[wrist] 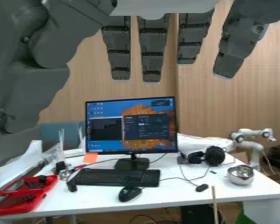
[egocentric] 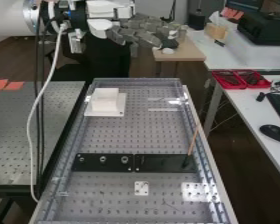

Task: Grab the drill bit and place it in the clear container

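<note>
In the high view the hand (egocentric: pixel 139 33) is held level above the bench's far end, well away from the parts on the plate. Its fingers are straight and hold nothing; in the wrist view the hand (wrist: pixel 152 50) shows straight, spread fingers, with the thumb at one side. A black block (egocentric: pixel 103 161) on the bench carries small round metal pieces; I cannot tell whether one is the drill bit. Beside it, a second black block (egocentric: pixel 165 163) has a thin tan stick (egocentric: pixel 193 142) rising at its right end. Shiny transparent edges (egocentric: pixel 165 101) lie farther back; whether they belong to the clear container is unclear.
A white block (egocentric: pixel 105 101) sits at the perforated bench's back left. A small white plate (egocentric: pixel 142 188) lies in front of the black blocks. On the side table are red trays (egocentric: pixel 240 79) and a mouse (egocentric: pixel 275 133). A monitor (wrist: pixel 131 125) stands behind a keyboard (wrist: pixel 115 177).
</note>
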You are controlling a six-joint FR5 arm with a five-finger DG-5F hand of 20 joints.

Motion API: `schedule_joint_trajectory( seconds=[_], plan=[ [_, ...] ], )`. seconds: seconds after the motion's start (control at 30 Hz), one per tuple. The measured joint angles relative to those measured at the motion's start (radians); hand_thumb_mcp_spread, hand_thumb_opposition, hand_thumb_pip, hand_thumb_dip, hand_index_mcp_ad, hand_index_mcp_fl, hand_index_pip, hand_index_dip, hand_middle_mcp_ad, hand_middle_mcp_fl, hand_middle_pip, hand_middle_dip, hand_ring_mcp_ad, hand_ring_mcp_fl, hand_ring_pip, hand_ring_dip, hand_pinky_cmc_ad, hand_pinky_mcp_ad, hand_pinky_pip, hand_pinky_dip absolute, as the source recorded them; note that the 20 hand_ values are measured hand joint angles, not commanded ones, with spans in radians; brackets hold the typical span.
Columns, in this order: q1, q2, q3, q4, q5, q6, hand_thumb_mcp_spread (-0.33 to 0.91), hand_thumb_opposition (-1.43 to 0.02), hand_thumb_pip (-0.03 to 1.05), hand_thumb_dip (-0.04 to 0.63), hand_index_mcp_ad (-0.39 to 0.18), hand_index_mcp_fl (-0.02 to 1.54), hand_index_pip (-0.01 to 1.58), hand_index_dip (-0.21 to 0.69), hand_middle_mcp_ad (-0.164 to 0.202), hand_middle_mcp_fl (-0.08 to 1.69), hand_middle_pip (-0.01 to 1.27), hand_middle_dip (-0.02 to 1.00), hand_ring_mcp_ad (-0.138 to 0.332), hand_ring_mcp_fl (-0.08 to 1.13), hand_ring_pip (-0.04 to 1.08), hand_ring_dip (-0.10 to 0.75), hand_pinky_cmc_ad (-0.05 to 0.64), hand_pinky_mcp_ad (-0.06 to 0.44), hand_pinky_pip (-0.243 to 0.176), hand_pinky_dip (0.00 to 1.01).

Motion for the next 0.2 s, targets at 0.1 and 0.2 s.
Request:
schedule_joint_trajectory(
  seconds=[0.1, 0.2],
  plan=[
    [0.0, 0.002, -0.002, 0.004, 0.006, 0.0, 0.36, -0.71, 0.22, 0.072, -0.065, 0.26, 0.1, 0.267, 0.073, 0.21, 0.15, 0.19, 0.161, 0.03, 0.11, -0.021, 0.398, 0.332, -0.091, 0.28],
    [-0.001, 0.003, -0.004, 0.009, 0.004, 0.002, 0.36, -0.7, 0.22, 0.072, -0.054, 0.26, 0.1, 0.267, 0.073, 0.21, 0.15, 0.19, 0.176, 0.03, 0.12, -0.021, 0.398, 0.328, -0.091, 0.28]
  ],
)
